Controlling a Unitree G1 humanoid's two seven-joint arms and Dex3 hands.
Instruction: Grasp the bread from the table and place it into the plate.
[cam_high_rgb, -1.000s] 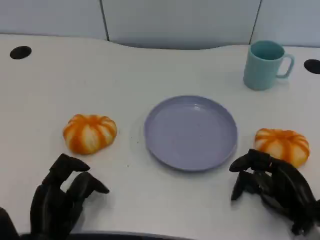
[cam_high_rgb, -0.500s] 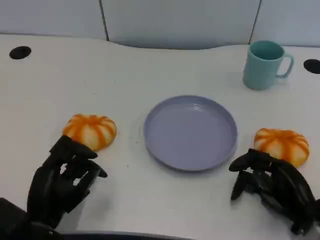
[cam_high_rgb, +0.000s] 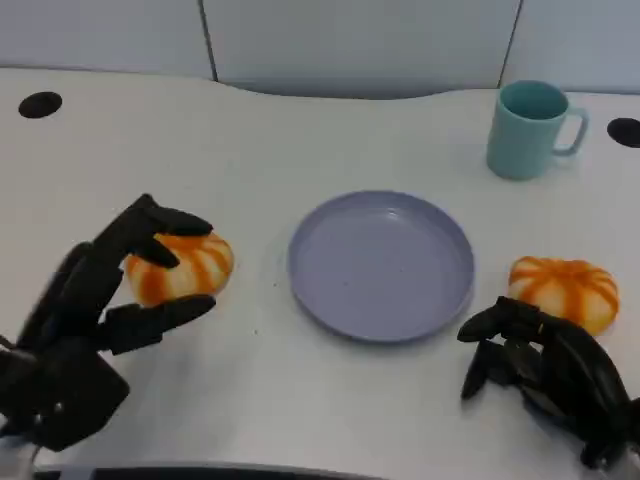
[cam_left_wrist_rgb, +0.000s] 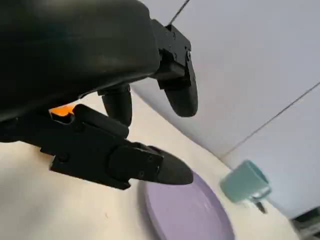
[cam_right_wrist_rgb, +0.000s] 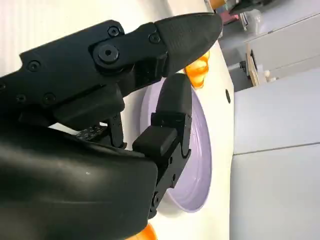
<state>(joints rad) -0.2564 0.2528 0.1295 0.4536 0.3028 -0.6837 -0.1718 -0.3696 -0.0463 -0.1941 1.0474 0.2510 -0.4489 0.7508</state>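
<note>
Presently: plate (cam_high_rgb: 381, 264) at table centre, bare. Bread (cam_high_rgb: 182, 265) at its nine o'clock, on the table, ungrasped. Left hand (cam_high_rgb: 95, 300) above it, fingers apart, holding nothing. Right hand (cam_high_rgb: 545, 375) at five o'clock, curled, idle. Grasp, lift and placement remain.

Glossy orange-striped bread (cam_high_rgb: 182, 267) – smooth matt lilac plate (cam_high_rgb: 381, 265), matt white table (cam_high_rgb: 300, 140)

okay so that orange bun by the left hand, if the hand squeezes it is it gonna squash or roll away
The orange bun looks puffy and lobed, so it probably gives under a squeeze and weighs little. Its underside seems flattish on the table, so rolling seems unlikely. The left hand is still above it, so its fingers aren't keeping it from sliding.
</note>
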